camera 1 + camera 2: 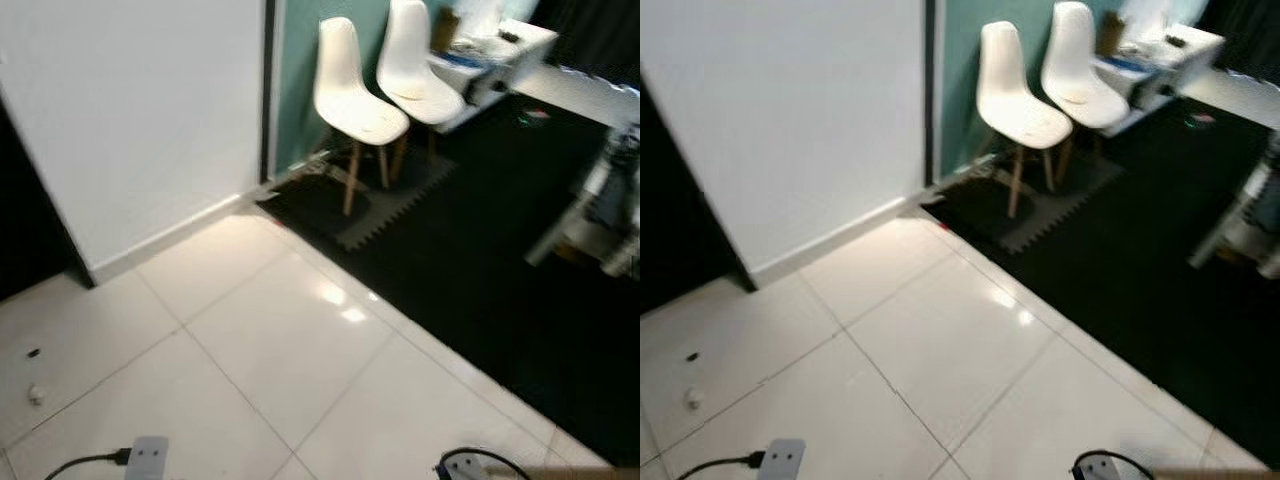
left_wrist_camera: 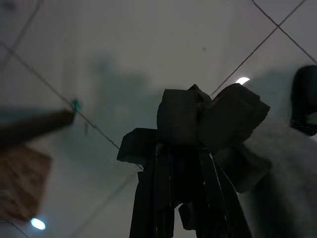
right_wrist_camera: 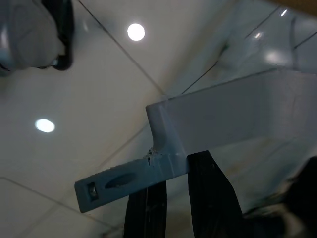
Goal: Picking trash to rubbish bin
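Left gripper: points down at the pale tiled floor; its black fingers are closed on a wad of crumpled dark paper, which bulges out past the fingertips, above a tile joint.
Crumpled dark paper: held clear of the floor in the left gripper, not resting on the tiles.
Right gripper: also points downward; its two black fingers are clamped on the flat handle of a pale grey dustpan, where the handle meets the pan.
Pale grey dustpan: hangs from the right gripper over the tiles; its pan runs away from the fingers, and the inside is too blurred to read.
Floor: glossy white tiles with lamp reflections; a black mat covers the far right part, its edge running diagonally.
Chairs: two white shell chairs with wooden legs stand on the mat's far edge, against a teal wall.
Near edge of floor: the grey block with a black cable is part of the robot's own arm, above the tiles.
Left edge of floor: two small specks lie on the tiles, too small to identify.
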`<state>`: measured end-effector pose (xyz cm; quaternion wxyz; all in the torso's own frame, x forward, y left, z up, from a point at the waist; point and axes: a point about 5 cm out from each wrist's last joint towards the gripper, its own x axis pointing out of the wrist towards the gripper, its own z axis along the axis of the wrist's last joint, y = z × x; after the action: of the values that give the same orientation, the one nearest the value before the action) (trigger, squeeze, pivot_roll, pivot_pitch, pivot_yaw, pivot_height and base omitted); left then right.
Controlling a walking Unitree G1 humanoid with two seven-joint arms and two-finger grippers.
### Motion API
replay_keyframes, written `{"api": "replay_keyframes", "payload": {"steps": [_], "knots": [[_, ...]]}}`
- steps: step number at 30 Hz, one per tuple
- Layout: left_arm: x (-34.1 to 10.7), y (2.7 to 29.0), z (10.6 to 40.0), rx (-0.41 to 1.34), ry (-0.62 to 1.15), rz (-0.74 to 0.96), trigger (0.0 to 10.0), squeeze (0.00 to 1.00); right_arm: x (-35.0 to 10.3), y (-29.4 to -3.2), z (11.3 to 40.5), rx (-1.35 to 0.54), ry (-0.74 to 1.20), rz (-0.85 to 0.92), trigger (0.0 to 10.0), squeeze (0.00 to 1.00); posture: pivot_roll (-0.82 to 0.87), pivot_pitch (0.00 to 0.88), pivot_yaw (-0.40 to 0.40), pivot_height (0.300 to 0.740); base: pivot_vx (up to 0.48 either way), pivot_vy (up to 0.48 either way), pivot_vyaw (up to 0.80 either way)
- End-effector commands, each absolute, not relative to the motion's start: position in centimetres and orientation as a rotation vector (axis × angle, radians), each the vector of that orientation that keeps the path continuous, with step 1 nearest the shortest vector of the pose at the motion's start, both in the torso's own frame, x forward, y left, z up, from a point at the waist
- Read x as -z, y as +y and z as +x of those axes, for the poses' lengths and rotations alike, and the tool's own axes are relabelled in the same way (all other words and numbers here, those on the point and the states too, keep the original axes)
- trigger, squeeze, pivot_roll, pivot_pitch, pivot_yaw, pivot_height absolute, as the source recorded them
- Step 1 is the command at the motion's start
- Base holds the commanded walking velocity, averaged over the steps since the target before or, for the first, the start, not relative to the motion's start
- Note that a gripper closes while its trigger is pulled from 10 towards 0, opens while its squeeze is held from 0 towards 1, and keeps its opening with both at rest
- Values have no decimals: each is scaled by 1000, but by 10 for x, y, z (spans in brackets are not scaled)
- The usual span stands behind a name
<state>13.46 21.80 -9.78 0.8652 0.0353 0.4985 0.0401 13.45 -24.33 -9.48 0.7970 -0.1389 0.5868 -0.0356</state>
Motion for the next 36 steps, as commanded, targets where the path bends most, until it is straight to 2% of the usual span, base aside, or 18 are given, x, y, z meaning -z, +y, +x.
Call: {"api": "replay_keyframes", "payload": {"steps": [1,26,31,36], "knots": [[101,209,132,-52,1064,68,10000,0,90,-244,148,99,1208,-285,10000,0,35,85,-29,740,0,0,-763],[99,208,138,7,1057,75,10000,0,88,-231,161,97,1157,-237,10000,0,25,90,-8,740,0,0,-763],[98,210,139,-12,1048,54,10000,0,84,-233,168,104,1127,-237,10000,0,31,80,-8,740,0,0,-763],[97,209,142,-12,1047,33,10000,0,72,-238,192,138,1019,-213,10000,0,24,70,-11,740,0,0,-303]]}}
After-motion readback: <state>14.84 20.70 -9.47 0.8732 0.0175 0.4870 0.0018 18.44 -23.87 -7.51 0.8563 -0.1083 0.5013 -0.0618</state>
